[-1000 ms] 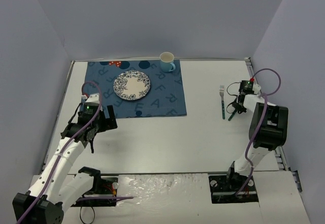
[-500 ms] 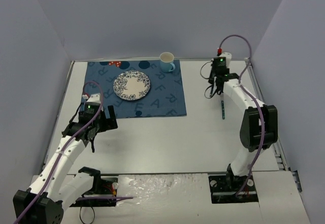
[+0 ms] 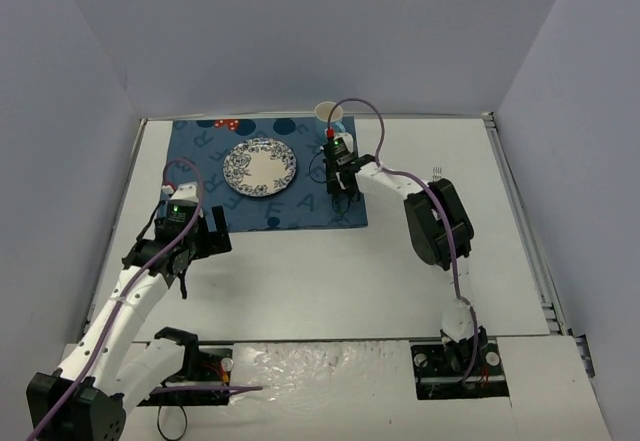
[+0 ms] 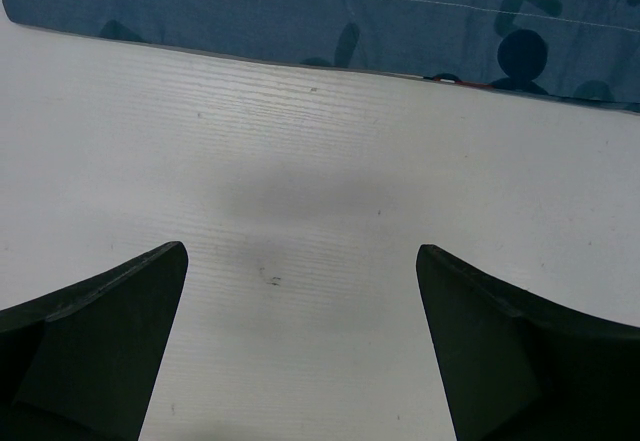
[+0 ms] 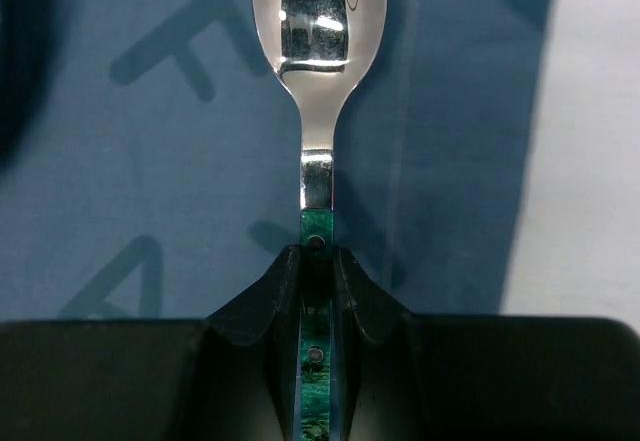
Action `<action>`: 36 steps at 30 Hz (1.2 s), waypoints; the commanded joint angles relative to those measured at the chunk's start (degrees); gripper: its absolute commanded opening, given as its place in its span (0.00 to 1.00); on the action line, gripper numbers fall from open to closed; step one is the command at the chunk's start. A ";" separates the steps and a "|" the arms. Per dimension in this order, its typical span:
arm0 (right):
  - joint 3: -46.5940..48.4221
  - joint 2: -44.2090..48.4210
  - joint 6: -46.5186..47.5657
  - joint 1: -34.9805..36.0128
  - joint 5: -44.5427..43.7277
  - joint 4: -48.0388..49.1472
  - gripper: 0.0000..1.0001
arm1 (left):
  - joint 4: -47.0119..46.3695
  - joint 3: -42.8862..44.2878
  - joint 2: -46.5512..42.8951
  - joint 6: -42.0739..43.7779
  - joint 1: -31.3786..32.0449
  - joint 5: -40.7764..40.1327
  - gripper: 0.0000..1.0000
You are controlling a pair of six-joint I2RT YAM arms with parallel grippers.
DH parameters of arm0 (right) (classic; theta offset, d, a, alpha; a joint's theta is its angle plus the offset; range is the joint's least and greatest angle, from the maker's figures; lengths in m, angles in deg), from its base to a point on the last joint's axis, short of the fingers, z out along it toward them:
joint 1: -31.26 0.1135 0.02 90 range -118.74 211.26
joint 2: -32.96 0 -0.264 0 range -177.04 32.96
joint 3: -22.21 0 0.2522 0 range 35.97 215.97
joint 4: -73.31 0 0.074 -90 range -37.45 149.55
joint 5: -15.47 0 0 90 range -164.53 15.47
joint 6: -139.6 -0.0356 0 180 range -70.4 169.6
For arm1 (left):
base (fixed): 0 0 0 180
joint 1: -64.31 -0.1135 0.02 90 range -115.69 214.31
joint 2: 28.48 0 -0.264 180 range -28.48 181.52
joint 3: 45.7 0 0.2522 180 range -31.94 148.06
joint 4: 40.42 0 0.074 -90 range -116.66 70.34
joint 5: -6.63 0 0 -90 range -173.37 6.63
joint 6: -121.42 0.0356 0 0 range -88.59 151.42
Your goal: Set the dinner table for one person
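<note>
My right gripper (image 5: 318,256) is shut on the green handle of a spoon (image 5: 318,21). Its steel bowl points ahead over the dark blue lettered mat (image 5: 150,141). From above, this gripper (image 3: 340,176) hangs over the mat's right part, right of the patterned plate (image 3: 259,168). The cup (image 3: 330,112) stands at the mat's far right corner, partly behind the cable. Only the tines of a fork (image 3: 437,172) show on the white dinner table (image 3: 300,281), behind the right arm. My left gripper (image 4: 300,261) is open and empty over the bare table, just short of the mat's edge (image 4: 300,11).
The blue mat (image 3: 270,176) covers the far left of the table. Grey walls close in the back and both sides. The arm bases and a crinkled sheet (image 3: 320,366) sit at the near edge. My left gripper (image 3: 190,261) hovers near the mat's front left corner.
My right arm has swung left with the spoon, from beside the fork at the right to above the mat's right part. The left arm has not moved.
</note>
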State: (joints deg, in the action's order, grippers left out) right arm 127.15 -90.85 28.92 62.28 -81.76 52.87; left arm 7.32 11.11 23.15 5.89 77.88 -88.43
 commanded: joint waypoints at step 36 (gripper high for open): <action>11.84 -4.10 -5.17 0.44 -1.90 -2.28 0.48 | -2.43 1.07 -0.40 0.39 0.41 -1.27 0.97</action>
State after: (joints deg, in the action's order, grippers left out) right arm 137.70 -99.01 22.81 63.37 -81.99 50.42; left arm 7.32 11.11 23.15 5.88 77.88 -88.82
